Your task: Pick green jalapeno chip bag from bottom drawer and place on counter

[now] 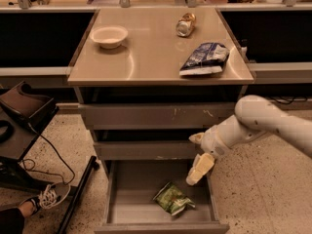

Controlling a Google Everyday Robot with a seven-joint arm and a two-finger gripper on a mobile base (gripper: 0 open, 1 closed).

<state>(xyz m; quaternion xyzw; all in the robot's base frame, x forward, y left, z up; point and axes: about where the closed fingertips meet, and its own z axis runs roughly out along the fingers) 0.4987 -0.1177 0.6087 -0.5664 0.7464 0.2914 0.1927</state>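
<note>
The green jalapeno chip bag [173, 198] lies crinkled on the floor of the open bottom drawer [127, 208], right of its middle. My gripper [198, 170] hangs over the drawer's right rear part, just above and to the right of the bag, not touching it. The white arm reaches in from the right. The tan counter [146, 48] tops the drawer cabinet above.
On the counter stand a white bowl [109, 35], a tipped can [185, 24] and a blue-and-white chip bag [204, 59]. Two shallower drawers [151, 115] sit above the open one. A dark cart [22, 116], cables and a person's shoe [46, 199] are at the left.
</note>
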